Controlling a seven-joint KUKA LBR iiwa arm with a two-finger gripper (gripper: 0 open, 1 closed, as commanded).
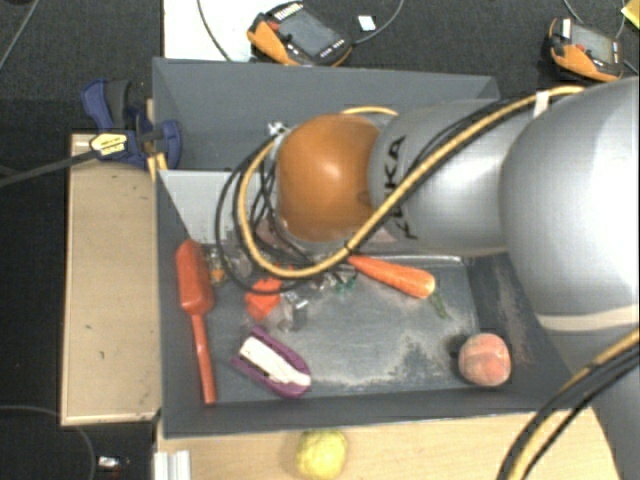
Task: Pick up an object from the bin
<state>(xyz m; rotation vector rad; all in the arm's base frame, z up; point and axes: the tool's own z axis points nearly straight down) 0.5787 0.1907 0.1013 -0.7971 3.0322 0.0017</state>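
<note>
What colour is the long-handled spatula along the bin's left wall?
The spatula is orange-red, clearest in the camera view.
</note>
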